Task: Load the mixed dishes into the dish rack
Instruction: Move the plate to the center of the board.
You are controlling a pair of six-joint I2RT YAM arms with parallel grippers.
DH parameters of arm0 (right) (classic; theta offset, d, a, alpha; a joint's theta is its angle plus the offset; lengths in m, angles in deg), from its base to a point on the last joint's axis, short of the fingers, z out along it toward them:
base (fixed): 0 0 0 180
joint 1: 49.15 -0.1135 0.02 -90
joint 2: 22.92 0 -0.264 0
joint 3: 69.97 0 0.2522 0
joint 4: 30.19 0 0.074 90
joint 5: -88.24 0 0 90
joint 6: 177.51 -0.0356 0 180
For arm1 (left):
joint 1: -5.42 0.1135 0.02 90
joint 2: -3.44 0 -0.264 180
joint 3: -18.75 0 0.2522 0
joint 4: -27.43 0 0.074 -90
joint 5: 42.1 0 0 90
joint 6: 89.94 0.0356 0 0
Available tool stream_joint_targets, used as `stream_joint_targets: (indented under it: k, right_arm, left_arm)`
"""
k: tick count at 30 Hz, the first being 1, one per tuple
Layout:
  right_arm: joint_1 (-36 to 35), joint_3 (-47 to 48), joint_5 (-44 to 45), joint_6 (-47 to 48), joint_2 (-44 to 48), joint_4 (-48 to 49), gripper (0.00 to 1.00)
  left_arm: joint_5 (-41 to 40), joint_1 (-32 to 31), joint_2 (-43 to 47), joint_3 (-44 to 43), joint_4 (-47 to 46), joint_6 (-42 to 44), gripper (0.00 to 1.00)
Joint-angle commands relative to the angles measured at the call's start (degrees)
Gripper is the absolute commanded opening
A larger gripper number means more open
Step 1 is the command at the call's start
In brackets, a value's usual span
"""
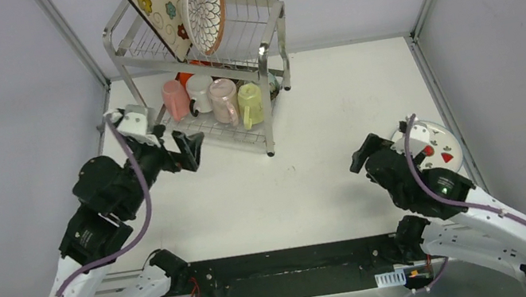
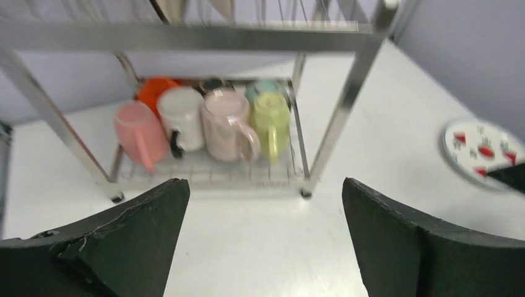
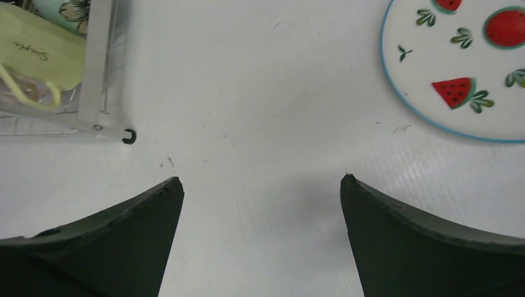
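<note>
The left claw (image 2: 265, 185) stands spread wide, nothing between its two fingers, just in front of the dish rack (image 1: 269, 127) at its left end. The right claw (image 3: 261, 179) gapes as wide, also empty, over bare surface (image 1: 306, 182) well to the rack's front right.

On the rack's lower tier four mugs stand in a row: pink mug (image 2: 139, 133), white mug (image 2: 181, 117), pale pink mug (image 2: 224, 124), yellow-green mug (image 2: 271, 124). Behind them one orange bowl (image 2: 151, 90) and one mint bowl (image 2: 267, 87) partly show. On the upper tier two plates lean on edge: square floral plate (image 1: 157, 5), petal-pattern plate (image 1: 205, 6). One watermelon-marked plate (image 3: 458, 68) lies flat on the surface, well right of the rack.
</note>
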State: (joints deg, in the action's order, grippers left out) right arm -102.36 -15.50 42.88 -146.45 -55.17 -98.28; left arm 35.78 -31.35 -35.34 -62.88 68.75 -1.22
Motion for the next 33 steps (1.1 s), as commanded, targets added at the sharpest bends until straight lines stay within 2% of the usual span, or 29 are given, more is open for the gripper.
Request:
stream_joint_targets:
  k: [1, 5, 10, 13, 17, 20, 22, 27, 30, 33]
  right_arm:
    - [1.50, 4.68, 9.74, 7.28, -7.06, -0.86, 1.00]
    - [8.70, 6.01, 6.82, 14.63, -14.79, 2.20, 1.00]
    - [24.94, 4.73, -7.42, 24.53, -23.76, 8.77, 1.00]
    - [30.64, 4.89, -9.10, 27.99, -28.79, 10.33, 0.99]
    - [33.47, 5.29, -9.39, 32.67, -34.84, 13.32, 0.85]
    - [36.10, 6.13, -11.30, 35.18, -39.51, 15.14, 0.62]
    - [37.56, 7.32, -11.98, 36.72, -42.42, 15.52, 0.53]
    - [41.40, 8.22, -16.72, 40.65, -47.49, 19.89, 0.52]
    - [43.15, 9.96, -15.62, 42.50, -52.30, 20.16, 0.51]
    - [44.26, 11.14, -16.66, 43.24, -55.15, 20.13, 0.46]
  left_arm:
    - [11.73, -0.40, 0.64, 7.52, 4.97, -4.32, 0.99]
    - [15.25, -0.40, -0.29, 12.03, 8.03, -1.64, 0.99]
    - [11.49, -0.40, -0.58, 17.75, 8.95, 0.22, 0.99]
    - [11.85, -0.40, -0.36, 17.64, 10.01, 0.75, 0.99]
    - [11.66, -0.40, 1.59, 18.76, 10.24, 2.37, 0.99]
    - [10.20, -0.40, 3.07, 18.96, 10.39, 2.77, 0.99]
    - [8.99, -0.40, 3.86, 18.76, 10.44, 2.89, 0.98]
    - [6.73, -0.40, 6.08, 19.16, 10.68, 3.32, 0.98]
    - [6.10, -0.40, 7.06, 19.21, 10.72, 3.53, 0.98]
    - [6.07, -0.40, 7.64, 19.19, 10.72, 3.56, 0.98]
